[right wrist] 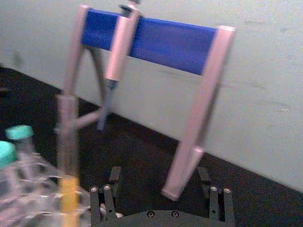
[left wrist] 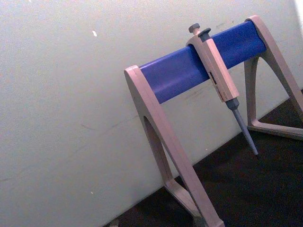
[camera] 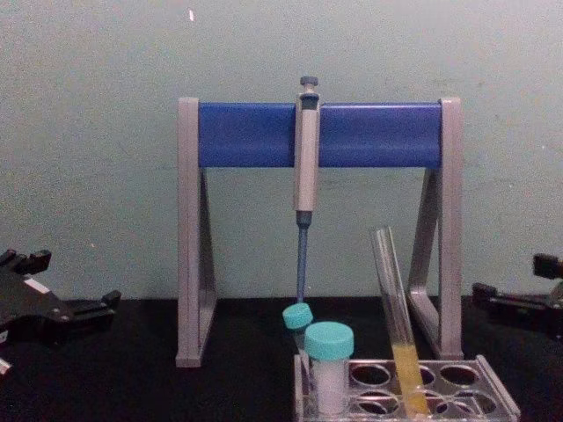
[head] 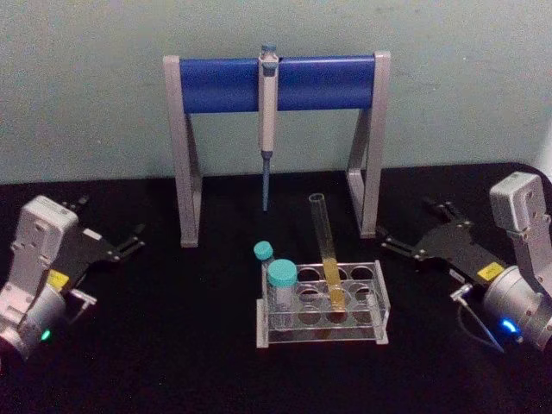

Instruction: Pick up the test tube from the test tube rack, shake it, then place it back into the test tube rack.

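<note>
Test tube (head: pixel 325 246): seated in a middle hole of the test tube rack, tilted, open mouth leaning toward 11 o'clock, yellow liquid in its lower part.
Test tube rack (head: pixel 362 333): on the black surface (head: pixel 172 345), at 6 o'clock from the pipette stand (head: pixel 216 84).
Left hand (head: pixel 110 220): fingers spread, empty, at 9 o'clock from the rack, well apart.
Right hand (head: pixel 408 220): fingers spread, empty, at 3 o'clock from the rack.
Teal-capped vials (head: pixel 282 276): at the rack's 9 o'clock end.

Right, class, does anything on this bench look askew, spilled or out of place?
Only the test tube and the smaller teal-capped vial, which leans too: the tube leans in the test tube rack, its open top tilted toward the robot's left, not upright. Nothing looks spilled or broken.
</note>
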### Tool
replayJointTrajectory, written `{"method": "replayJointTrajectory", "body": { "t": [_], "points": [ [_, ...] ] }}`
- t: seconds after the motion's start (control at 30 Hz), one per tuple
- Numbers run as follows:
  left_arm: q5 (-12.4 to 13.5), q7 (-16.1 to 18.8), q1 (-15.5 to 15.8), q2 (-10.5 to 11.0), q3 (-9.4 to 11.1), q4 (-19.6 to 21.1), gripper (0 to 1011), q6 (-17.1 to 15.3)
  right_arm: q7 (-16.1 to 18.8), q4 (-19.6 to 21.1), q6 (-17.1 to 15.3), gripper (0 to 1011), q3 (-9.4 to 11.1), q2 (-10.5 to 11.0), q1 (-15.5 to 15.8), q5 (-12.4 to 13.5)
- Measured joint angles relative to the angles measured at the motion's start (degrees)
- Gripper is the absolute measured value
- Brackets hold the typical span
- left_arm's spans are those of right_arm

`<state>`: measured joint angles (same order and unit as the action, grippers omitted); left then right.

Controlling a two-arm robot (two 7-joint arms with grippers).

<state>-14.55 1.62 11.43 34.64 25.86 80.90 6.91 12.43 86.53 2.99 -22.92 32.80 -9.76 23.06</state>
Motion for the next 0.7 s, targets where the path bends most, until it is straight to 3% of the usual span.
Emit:
{"method": "replayJointTrajectory", "body": {
  "t": [0.17,0.2,0.3,0.7],
  "points": [
    [0.0,0.0,0.0,0.0,0.0,0.0,1009,0.0,7.59,0.76,-2.3,1000,0.15,0.2,-0.62,4.24],
    [0.0,0.0,0.0,0.0,0.0,0.0,1010,0.0,7.59,0.76,-2.3,1000,0.15,0.2,-0.62,4.24],
    [0.0,0.0,0.0,0.0,0.0,0.0,1010,0.0,11.83,0.64,-3.3,1000,-0.12,0.41,-1.42,5.57],
    [0.0,0.0,0.0,0.0,0.0,0.0,1010,0.0,20.26,-0.98,-7.23,1000,-2.31,0.33,-5.2,6.48]
  ]
}}
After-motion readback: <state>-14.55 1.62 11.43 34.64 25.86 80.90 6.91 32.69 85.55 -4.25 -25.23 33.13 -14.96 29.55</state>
